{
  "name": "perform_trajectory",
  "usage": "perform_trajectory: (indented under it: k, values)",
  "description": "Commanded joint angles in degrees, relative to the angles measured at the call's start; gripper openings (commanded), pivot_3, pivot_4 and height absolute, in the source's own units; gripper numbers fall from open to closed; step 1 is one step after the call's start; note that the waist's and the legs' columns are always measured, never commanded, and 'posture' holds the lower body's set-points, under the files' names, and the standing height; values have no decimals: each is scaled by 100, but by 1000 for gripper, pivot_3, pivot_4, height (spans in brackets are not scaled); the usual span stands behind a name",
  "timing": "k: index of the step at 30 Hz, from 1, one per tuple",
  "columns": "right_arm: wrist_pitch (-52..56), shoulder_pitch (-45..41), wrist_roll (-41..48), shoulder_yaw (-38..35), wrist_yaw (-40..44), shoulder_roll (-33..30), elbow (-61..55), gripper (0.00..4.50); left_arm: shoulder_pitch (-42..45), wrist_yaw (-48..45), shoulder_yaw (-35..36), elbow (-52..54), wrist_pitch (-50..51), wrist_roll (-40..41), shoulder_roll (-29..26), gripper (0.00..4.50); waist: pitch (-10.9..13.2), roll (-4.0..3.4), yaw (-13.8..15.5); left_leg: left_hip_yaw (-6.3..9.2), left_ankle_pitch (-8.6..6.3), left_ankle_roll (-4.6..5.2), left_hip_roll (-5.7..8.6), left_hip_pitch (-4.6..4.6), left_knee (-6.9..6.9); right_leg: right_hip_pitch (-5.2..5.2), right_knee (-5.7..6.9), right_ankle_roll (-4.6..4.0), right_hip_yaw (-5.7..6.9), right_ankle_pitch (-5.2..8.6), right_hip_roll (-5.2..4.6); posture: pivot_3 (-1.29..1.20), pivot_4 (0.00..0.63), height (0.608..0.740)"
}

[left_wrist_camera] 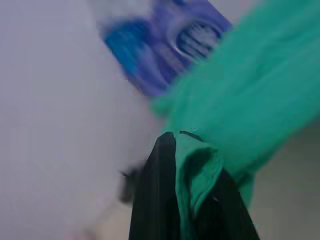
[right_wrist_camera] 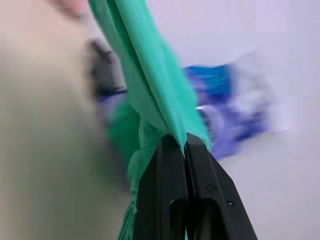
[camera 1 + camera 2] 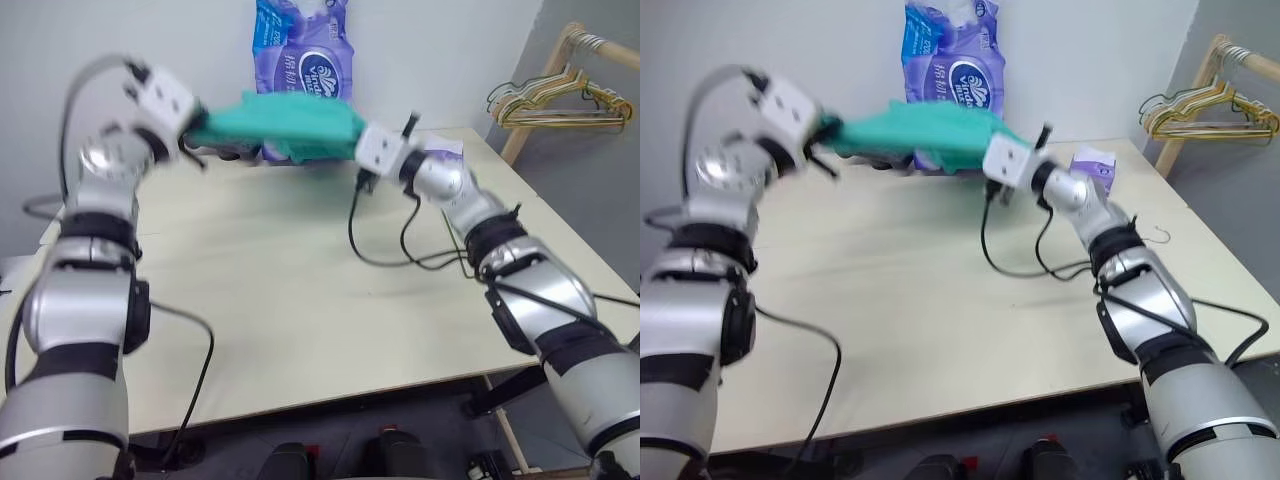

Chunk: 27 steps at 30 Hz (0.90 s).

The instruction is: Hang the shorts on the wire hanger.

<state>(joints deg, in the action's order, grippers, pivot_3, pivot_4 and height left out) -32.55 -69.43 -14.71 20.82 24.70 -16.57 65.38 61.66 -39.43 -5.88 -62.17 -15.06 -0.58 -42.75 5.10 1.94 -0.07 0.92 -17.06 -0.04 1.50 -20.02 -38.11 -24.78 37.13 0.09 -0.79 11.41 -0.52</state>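
I see the pale wooden table [image 3: 300,320] spanning most of both head views, its top mostly bare, with black cables trailing from the arms. Behind its far edge a blue-and-purple printed plastic pack [image 3: 300,45] stands against the grey wall. To the robot's right, off the table, a wooden rack [image 3: 1225,70] carries a bunch of pale hangers [image 3: 1210,110].

The shorts [image 3: 285,125] are off the table, stretched in the air between both grippers above the far part of the tabletop, in front of the plastic pack. The teal fabric runs roughly level from one hand to the other and sags slightly in the middle.

The left gripper [image 1: 192,160] is clamped on one end of the shorts; I see fabric bunched between its black fingers [image 1: 155,195] in the left wrist view. The right gripper [image 2: 185,142] has its fingers pressed together, pinching the other end, with folds of teal cloth rising from the tips.

A small purple-and-white box [image 3: 1092,162] sits on the table by the right forearm. A thin wire hook [image 3: 1157,236] lies on the table near the right elbow; I cannot tell whether it belongs to the wire hanger.
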Motion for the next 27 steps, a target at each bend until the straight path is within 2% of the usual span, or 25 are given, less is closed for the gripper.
perform_trajectory:
  k: [1,3,4,6,7,8,10,13,16,18,22,25,26,27]
  values:
    - [330,899,524,-156,1179,-190,-1383,0,-2025,-1606,320,2635,1477,897,-815,9,7,3,-7,-2,-1,0,-14,12,-9,6,21,-3,-8,-1,0,228,92,740]
    - [1005,1773,700,-55,1772,-318,-2423,0,-3860,-2254,530,4481,2383,1484,-1362,9,6,2,-52,-8,-5,-4,-25,-18,-15,-54,81,-13,-19,-4,-13,232,99,740]
    - [1291,2073,732,-27,1963,-373,-2835,0,-4442,-2401,644,5101,2693,1672,-1547,9,4,5,-54,-9,-12,-12,-31,-26,-9,-62,84,-25,-21,7,-13,232,99,740]
    - [1738,2871,724,56,2315,-668,-3849,0,-5530,-2605,865,6131,3207,1981,-1863,9,10,2,119,10,-31,-30,-41,-57,-5,-86,89,-38,-1,42,-16,234,99,740]
    - [1918,3230,723,56,2453,-832,-4305,0,-5884,-2690,934,6509,3395,2076,-1976,9,12,0,169,24,-33,-30,-41,-105,-12,-129,88,-40,12,44,-16,235,98,740]
    - [2113,3552,751,37,2583,-989,-4735,0,-6094,-2713,979,6798,3622,2175,-2055,9,19,-3,287,28,-33,-30,-40,-108,-14,-128,92,-40,15,44,-16,235,96,740]
    - [2488,3994,812,-26,2752,-1213,-5450,0,-6254,-2768,1031,7166,3968,2333,-2176,9,46,-39,441,48,-33,-29,-24,-101,-33,-109,83,-45,35,57,-27,231,95,740]
    - [3066,4485,948,-64,2948,-1486,-6375,0,-6394,-2987,999,7476,4131,2390,-2367,9,89,-87,490,71,-33,-20,-16,-47,-75,-23,66,-24,61,86,-25,225,93,740]
    - [3500,4825,1027,-49,3071,-1726,-7075,0,-6367,-3080,912,7533,4120,2288,-2432,9,114,-96,474,83,-28,-12,-21,71,-73,110,41,-42,73,112,-22,216,94,740]
    - [3933,5196,1180,-98,3236,-1995,-7811,0,-6206,-3160,722,7491,4049,2121,-2448,9,127,-112,472,102,-32,-18,-26,102,-63,150,16,-43,96,114,-23,200,94,740]
    - [4638,5609,1404,-218,3371,-2353,-8695,0,-6153,-3487,489,7740,4116,2114,-2527,9,127,-112,449,134,-46,-24,-22,67,-56,140,4,-29,129,122,-20,176,91,740]
    - [5269,5718,1868,-156,3904,-2734,-9209,0,-6290,-4028,469,8144,4314,2460,-2741,9,127,-111,405,140,-50,-20,-23,18,-62,95,4,-19,133,116,-19,171,89,740]
    - [5501,5548,2070,-152,4094,-2786,-9212,0,-6104,-4289,400,8157,4423,2621,-2795,9,129,-109,394,140,-53,-14,-24,13,-62,91,2,-19,134,116,-19,169,83,740]
    - [5464,5036,2082,-133,4208,-2674,-8745,0,-5451,-4558,153,7795,4371,2530,-2657,9,129,-108,393,140,-56,-8,-23,13,-62,90,2,-20,134,119,-19,170,79,740]
